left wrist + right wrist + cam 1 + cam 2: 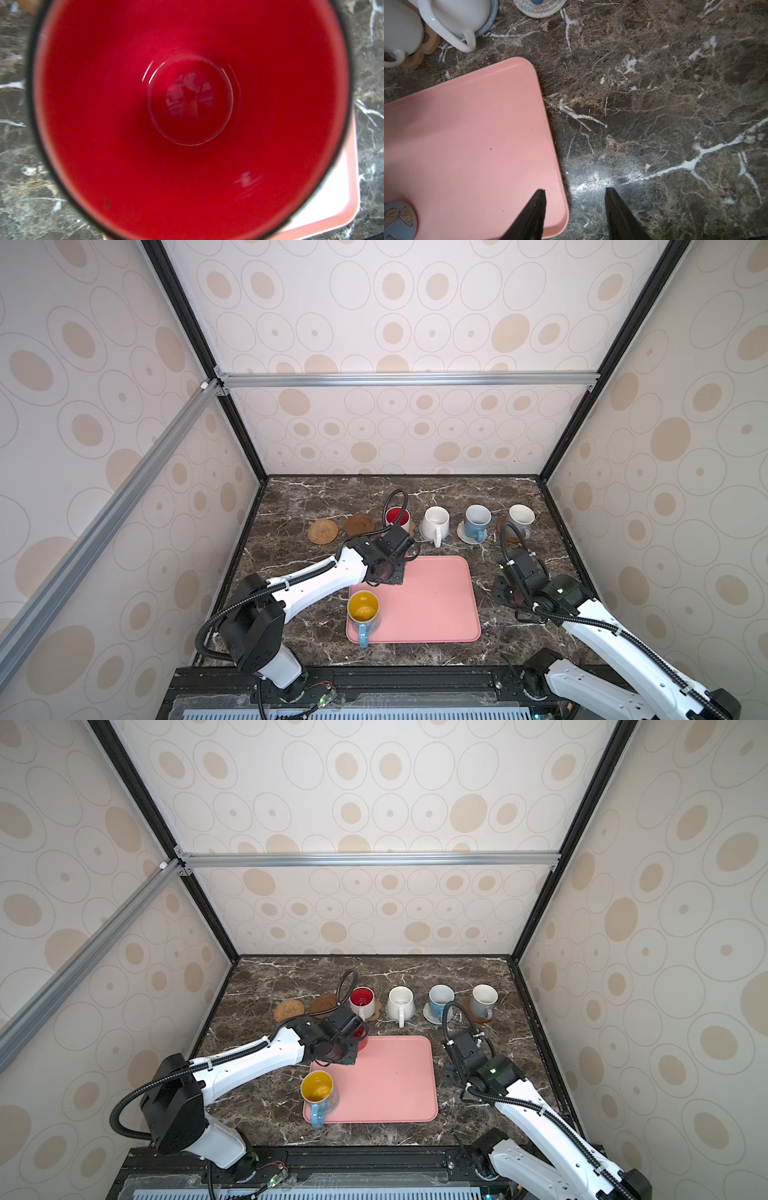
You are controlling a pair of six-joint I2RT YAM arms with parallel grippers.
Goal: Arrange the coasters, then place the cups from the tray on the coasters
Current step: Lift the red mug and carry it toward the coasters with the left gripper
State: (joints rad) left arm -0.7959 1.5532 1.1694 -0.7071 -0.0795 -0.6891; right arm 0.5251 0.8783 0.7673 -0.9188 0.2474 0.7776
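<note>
Now, left gripper (353, 1039): clamps red cup (191, 116), I judge for bare wooden coaster (359, 525).
Right gripper (575, 207): parted, empty, standing clear.

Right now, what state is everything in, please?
Red cup: in left gripper
Butterfly cup: on tray
Red-lined cup: on paw coaster
White cup: on blue coaster
Light blue cup: on cream coaster
Grey cup: on wooden disc
Rattan coaster: bare
Wooden coaster: bare
Right gripper: open
</note>
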